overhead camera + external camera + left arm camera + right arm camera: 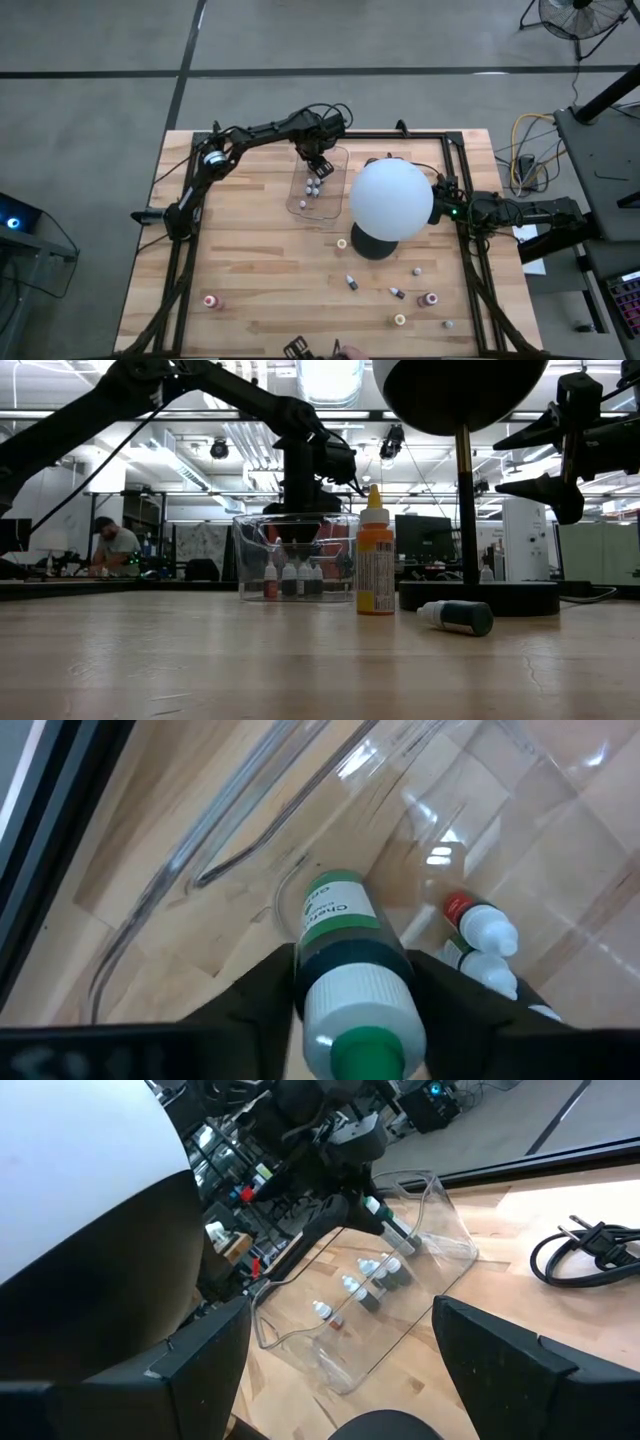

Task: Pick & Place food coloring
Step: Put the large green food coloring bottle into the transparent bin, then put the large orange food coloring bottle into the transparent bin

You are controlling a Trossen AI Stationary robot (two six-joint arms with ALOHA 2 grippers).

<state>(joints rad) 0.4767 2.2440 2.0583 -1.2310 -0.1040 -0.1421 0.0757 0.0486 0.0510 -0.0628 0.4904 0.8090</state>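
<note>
A clear plastic tray (pixel 300 203) stands at the table's far middle with several small white-capped food coloring bottles (pixel 365 1292) upright in it. My left gripper (pixel 355 990) reaches down into the tray, opening around a green-labelled bottle (pixel 340 925) with a white collar and green tip. More bottles are scattered over the near right of the table: a yellow one upright (pixel 375 565), a dark green one on its side (pixel 458 617), a red one (pixel 428 299). My right gripper (pixel 340 1330) waits open at the right edge behind the white globe (pixel 390 198). My left gripper has the green-labelled bottle between its two fingers (pixel 262 982), one on either side of the bottle's upper body (pixel 350 960) just below the white collar. The fingers come from above, pointing down. The bottle stands upright inside the tray; its base seems to rest on the tray floor.
The big white globe on its black base (pixel 372 243) stands right of the tray, close to it. A red bottle (pixel 211 300) lies near the front left. Cables (pixel 585 1250) lie by the right arm. A person (pixel 112 545) sits far behind the table.
</note>
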